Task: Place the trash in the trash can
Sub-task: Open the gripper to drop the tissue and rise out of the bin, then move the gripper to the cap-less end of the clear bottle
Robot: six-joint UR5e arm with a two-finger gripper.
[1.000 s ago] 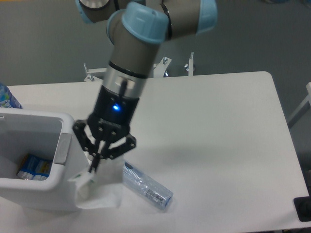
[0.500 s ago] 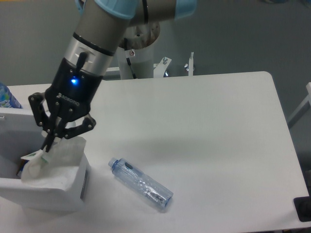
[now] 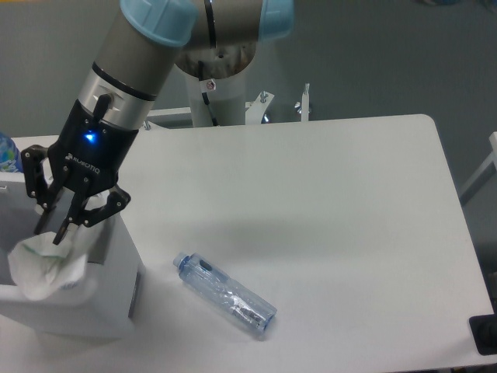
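Gripper (image 3: pixel 48 231) releases the white wrapper (image 3: pixel 45 266) over the trash can (image 3: pixel 115 299) at the table's (image 3: pixel 334 202) left edge.
We see its fingers opening at the crumpled wrapper's top, the wrapper dropping into the bin's opening. The plastic bottle (image 3: pixel 224 294) lies flat on the table, at four o'clock from the gripper, just beside the bin.
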